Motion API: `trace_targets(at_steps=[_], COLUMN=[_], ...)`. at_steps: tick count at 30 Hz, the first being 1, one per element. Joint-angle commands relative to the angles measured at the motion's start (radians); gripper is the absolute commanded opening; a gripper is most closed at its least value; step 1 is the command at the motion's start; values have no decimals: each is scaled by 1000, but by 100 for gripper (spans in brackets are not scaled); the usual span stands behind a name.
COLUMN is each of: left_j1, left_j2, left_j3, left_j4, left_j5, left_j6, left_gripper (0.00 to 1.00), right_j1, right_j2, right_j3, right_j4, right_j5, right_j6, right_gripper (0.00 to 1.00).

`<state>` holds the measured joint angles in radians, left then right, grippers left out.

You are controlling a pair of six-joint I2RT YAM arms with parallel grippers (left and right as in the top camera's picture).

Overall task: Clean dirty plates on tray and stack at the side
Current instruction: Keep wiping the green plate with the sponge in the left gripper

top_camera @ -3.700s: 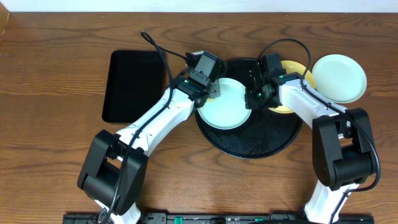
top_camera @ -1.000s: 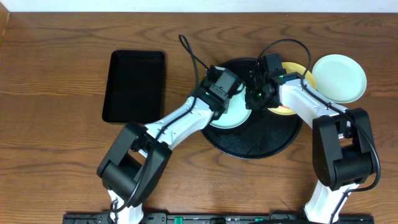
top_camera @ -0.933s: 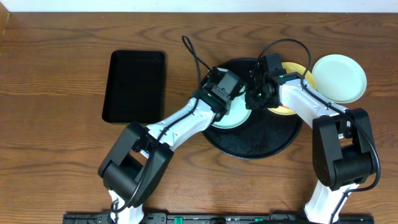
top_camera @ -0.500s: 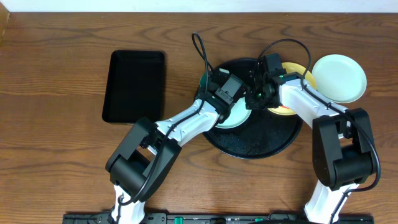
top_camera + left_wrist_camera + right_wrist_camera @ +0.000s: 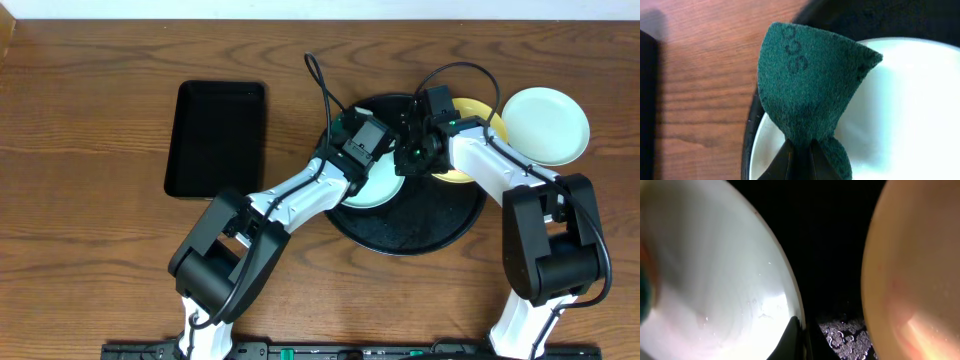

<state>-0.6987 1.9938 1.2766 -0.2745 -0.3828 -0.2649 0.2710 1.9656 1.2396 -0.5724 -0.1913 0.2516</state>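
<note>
On the round black tray lies a pale mint plate, seen in the left wrist view as a clean pale surface. My left gripper is shut on a dark green scouring pad, which rests over the plate's rim by the tray's edge. My right gripper is shut on the opposite rim of that plate. A pale yellow plate sits beside it, partly under the right arm. A second mint plate lies on the table, right of the tray.
A rectangular black tray lies on the wooden table at the left. The tray floor between the two plates carries water droplets. Both arms cross over the round tray.
Over the last seconds the left arm has swung right and carried the pad over the mint plate's left part. In the last second it has hardly shifted. The right arm holds still.
</note>
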Motion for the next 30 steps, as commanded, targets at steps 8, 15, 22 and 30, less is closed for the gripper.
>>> trace_targets(at_steps=[8, 15, 22, 30], left_j1=[2, -2, -2, -36], left_j2=[8, -31, -94, -86], left_j3=[-10, -8, -8, -14], left_j4=[-187, -242, -244, -301], left_j5=[84, 142, 335, 435], left_j6=[-88, -134, -231, -369], left_gripper=[7, 7, 7, 8], right_j1=[6, 6, 9, 13], right_j2=[29, 29, 29, 29], right_j3=[-12, -12, -12, -12], right_j4=[-13, -1, 8, 8], right_j5=[30, 30, 34, 33], right_j6=[-24, -19, 25, 26], right_gripper=[1, 1, 1, 1])
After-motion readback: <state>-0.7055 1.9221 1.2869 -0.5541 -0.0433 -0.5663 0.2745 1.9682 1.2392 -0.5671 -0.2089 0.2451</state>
